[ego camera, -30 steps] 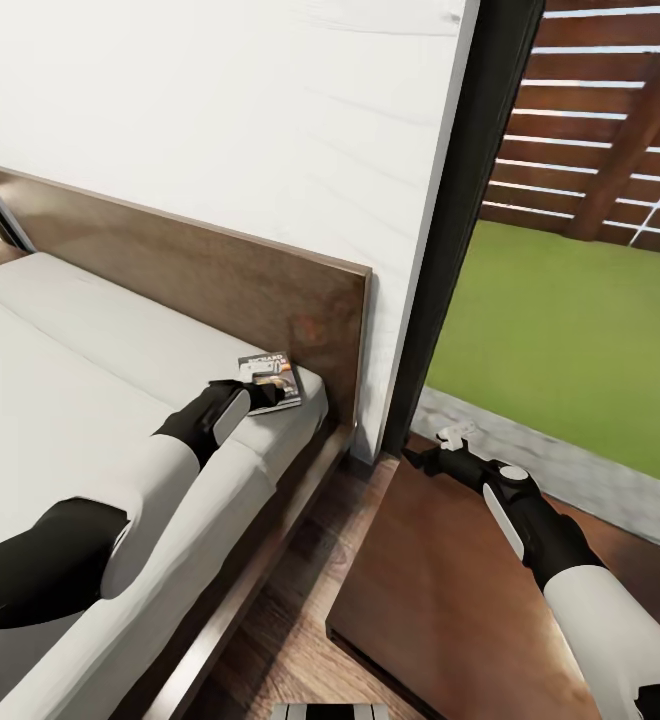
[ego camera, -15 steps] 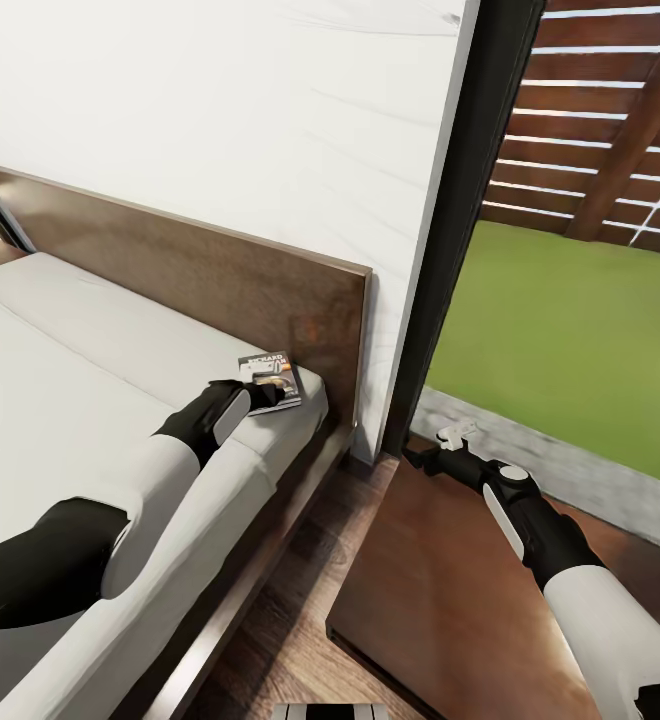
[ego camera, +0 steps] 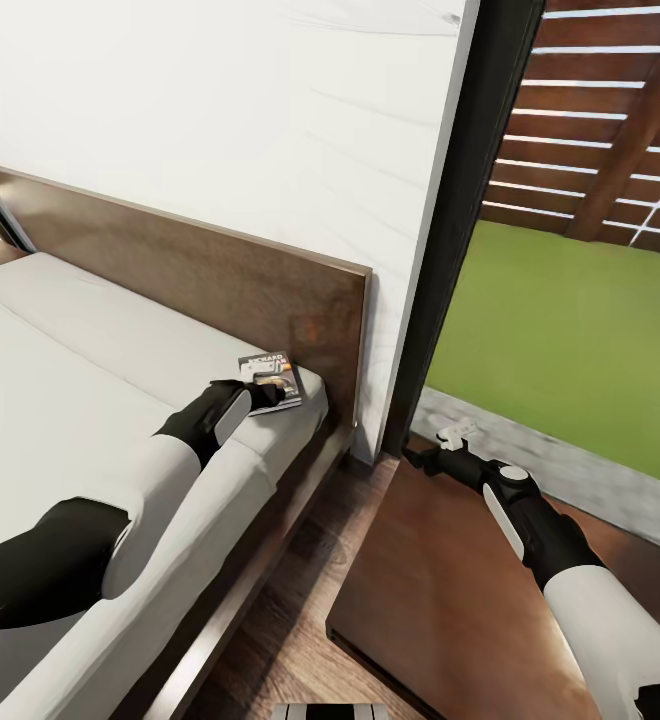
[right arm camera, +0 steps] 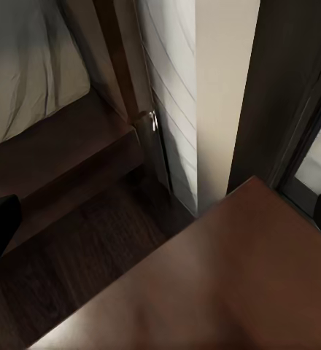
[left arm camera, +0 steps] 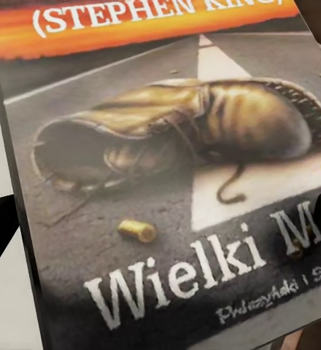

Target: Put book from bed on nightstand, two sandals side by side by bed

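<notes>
Reaching left arm point(ego camera: 120, 510) touches book point(ego camera: 273, 380) on bed point(ego camera: 70, 400).

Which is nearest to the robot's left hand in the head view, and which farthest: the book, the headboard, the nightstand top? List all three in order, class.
1. The book: right at the left hand, on the bed's corner.
2. The headboard: just behind the book.
3. The nightstand top: across the floor gap, under the right arm.

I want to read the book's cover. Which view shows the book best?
The left wrist view: the book is close, so the cover's lettering and shoe picture are clear. In the head view the book is small on the bed, partly behind the left gripper.
</notes>
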{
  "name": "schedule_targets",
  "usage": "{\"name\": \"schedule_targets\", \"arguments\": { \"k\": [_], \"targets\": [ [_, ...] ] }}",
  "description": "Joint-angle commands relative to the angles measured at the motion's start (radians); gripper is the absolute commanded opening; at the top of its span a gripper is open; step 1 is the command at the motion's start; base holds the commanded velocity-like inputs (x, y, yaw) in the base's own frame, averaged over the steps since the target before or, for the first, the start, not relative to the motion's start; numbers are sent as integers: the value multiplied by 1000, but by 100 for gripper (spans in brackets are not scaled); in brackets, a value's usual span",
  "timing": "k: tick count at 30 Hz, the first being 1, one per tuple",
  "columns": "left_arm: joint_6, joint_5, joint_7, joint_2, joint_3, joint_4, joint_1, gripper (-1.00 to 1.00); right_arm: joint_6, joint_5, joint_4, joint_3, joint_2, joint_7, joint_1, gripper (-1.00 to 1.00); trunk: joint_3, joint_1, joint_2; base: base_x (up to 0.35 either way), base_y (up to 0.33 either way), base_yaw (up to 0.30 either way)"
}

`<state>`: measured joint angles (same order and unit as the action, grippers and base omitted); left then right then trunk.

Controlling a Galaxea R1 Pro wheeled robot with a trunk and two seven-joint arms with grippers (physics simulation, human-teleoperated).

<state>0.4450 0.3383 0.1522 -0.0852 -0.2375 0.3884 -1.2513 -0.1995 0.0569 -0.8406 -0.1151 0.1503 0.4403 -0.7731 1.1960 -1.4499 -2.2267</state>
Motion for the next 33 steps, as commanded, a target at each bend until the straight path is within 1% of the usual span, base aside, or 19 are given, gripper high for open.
{"name": "schedule_targets", "arguments": {
  "k": [1, 7, 10, 24, 28, 33],
  "targets": [
    [-3, 38, -6, -10, -7, -34, 1, 100, 0, 0, 0, 0, 0, 0, 0, 100, 0, 0, 0, 0, 0, 0],
    [-3, 38, -6, -11, -7, -34, 1, 100, 0, 0, 0, 0, 0, 0, 0, 100, 0, 0, 0, 0, 0, 0],
    [-2, 38, -6, -11, -7, -34, 1, 100, 0, 0, 0, 0, 0, 0, 0, 100, -9, 11, 21, 0, 0, 0],
    [-2, 38, -6, -11, -7, -34, 1, 100, 0, 0, 0, 0, 0, 0, 0, 100, -9, 11, 21, 0, 0, 0],
    [-2, 39, -7, -11, -7, -34, 1, 100, 0, 0, 0, 0, 0, 0, 0, 100, -22, 27, 49, 0, 0, 0],
    [-2, 39, -7, -11, -7, -34, 1, 100, 0, 0, 0, 0, 0, 0, 0, 100, -22, 27, 49, 0, 0, 0]
  ]
}}
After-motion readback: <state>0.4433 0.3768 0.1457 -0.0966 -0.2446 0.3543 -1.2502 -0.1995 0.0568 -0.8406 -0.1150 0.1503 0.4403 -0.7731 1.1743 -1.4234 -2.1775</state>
